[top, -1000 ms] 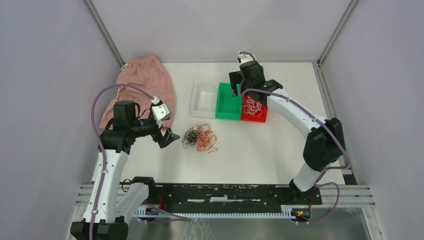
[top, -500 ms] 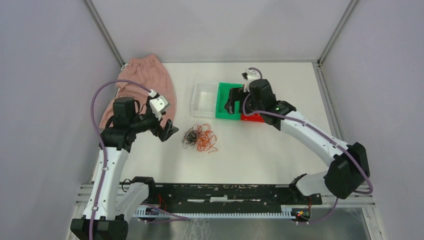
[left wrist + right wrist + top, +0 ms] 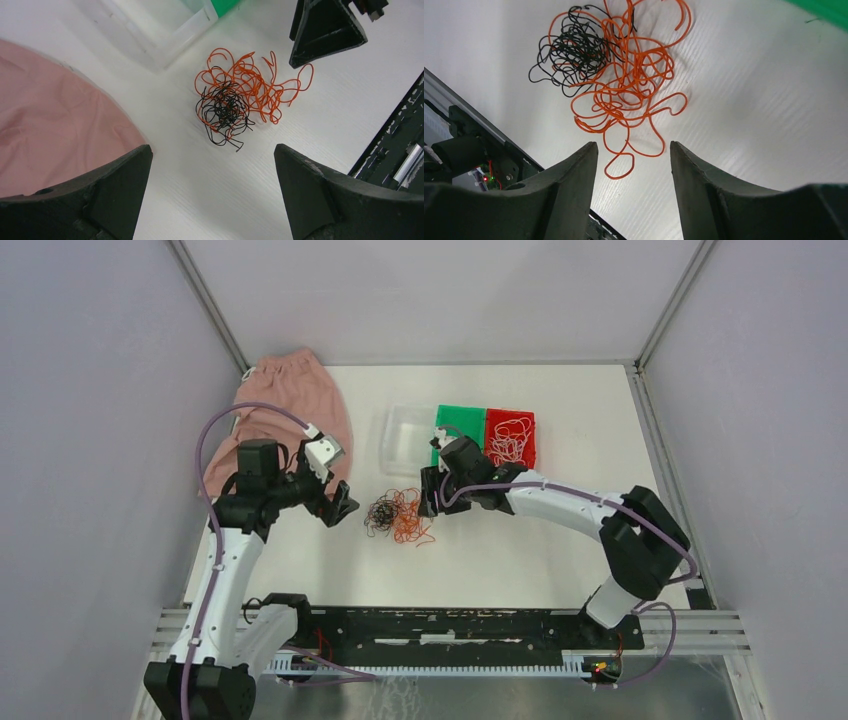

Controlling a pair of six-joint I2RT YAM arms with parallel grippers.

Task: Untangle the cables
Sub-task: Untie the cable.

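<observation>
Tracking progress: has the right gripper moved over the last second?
Yes: the right gripper swung from over the green bin down-left, to beside the cables.

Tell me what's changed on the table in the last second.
The right gripper swung from above the bins down to the orange and black cable tangle, jaws open, holding nothing. The left gripper barely shifted, still wide open beside it. The tangle, pink cloth and the white cables in the red bin stayed put.
</observation>
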